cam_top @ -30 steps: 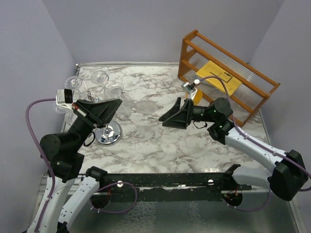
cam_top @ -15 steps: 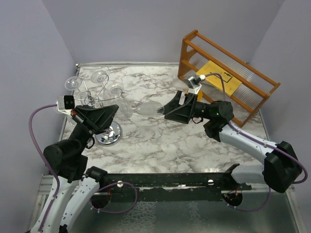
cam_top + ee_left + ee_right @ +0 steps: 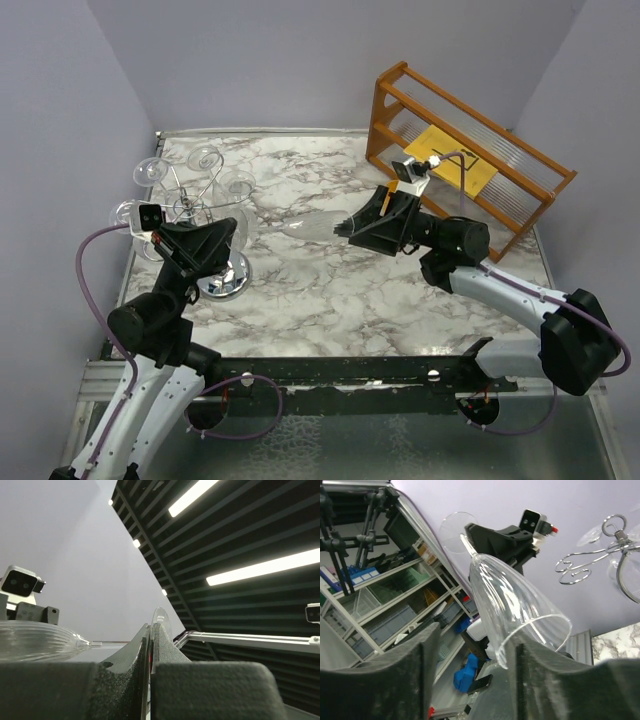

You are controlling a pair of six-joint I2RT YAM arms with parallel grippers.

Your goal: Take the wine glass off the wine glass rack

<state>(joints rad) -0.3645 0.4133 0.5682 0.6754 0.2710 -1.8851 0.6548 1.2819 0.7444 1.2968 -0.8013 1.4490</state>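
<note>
The wine glass (image 3: 308, 226) lies sideways in the air between my two grippers, away from the wine glass rack (image 3: 196, 196). My left gripper (image 3: 236, 232) is shut on its foot. In the left wrist view the thin foot disc (image 3: 163, 619) stands pinched between the fingers of the left gripper (image 3: 151, 628), and the bowl (image 3: 35, 640) shows at the left. My right gripper (image 3: 346, 228) is at the bowl's mouth. In the right wrist view the bowl (image 3: 510, 605) reaches between the fingers of the right gripper (image 3: 472, 640). The rim is at the right finger, and a gap remains at the left finger.
The rack's chrome base (image 3: 222, 278) stands under my left arm. Other glasses (image 3: 150, 170) (image 3: 238, 184) hang from its curled arms. An orange-brown slatted wooden rack (image 3: 520, 185) with a yellow sheet (image 3: 450, 160) stands at the back right. Walls close in the left, back and right.
My right gripper has moved up at the glass's bowl, rolled over, and its jaws have narrowed around it. The left arm has shifted a little and kept its hold on the foot.
</note>
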